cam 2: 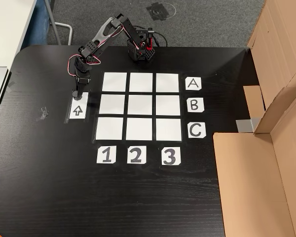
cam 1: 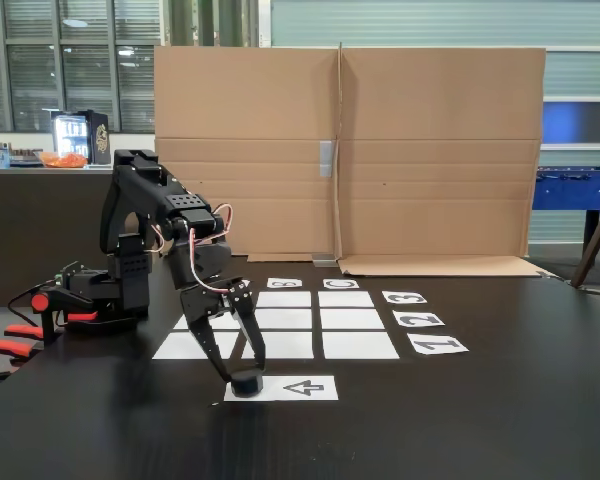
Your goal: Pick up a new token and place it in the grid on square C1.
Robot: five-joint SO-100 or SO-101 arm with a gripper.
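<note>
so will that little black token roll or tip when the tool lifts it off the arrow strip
Probably not. The token looks short and wide, lying flat on the arrow strip, so tipping seems unlikely. It looks rigid and small, likely light. The tool straddles it, though its round sides might slip if pinched off-centre.

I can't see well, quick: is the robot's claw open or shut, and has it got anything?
Gripper: fingers spread around the black token on the arrow strip; whether it has clamped shut cannot be told.
</note>
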